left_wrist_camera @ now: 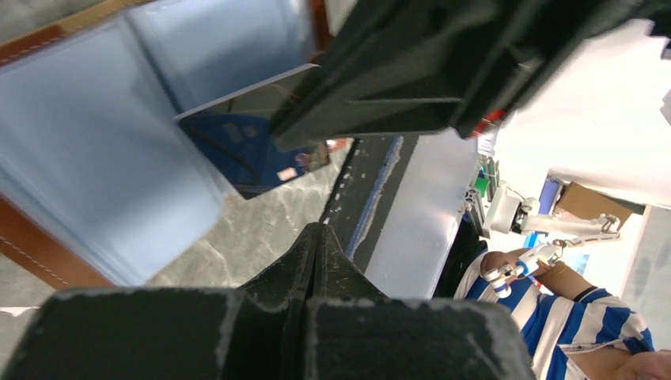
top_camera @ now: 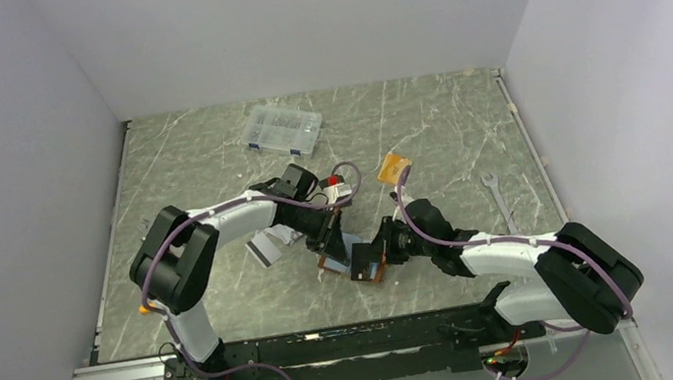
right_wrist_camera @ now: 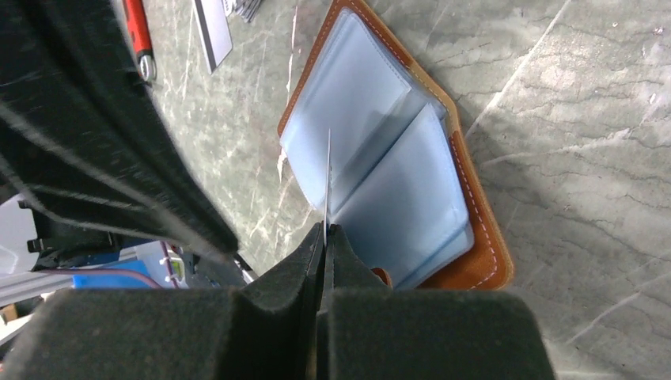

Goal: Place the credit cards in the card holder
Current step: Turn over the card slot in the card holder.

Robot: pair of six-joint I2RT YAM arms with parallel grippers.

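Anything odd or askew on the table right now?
Nothing damaged or spilled. The orange card lies alone and askew, away from the silver cards. The right gripper holds a card on edge over the open card holder, not yet sleeved.

The card holder (right_wrist_camera: 396, 182) is coloured tan-brown with white stitching and pale-blue sleeves; the table (right_wrist_camera: 570, 119) is veined grey-green.

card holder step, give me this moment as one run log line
step: card insertion | right gripper: shut on credit card, edge-on over open card holder | left gripper: shut, next to the sleeves
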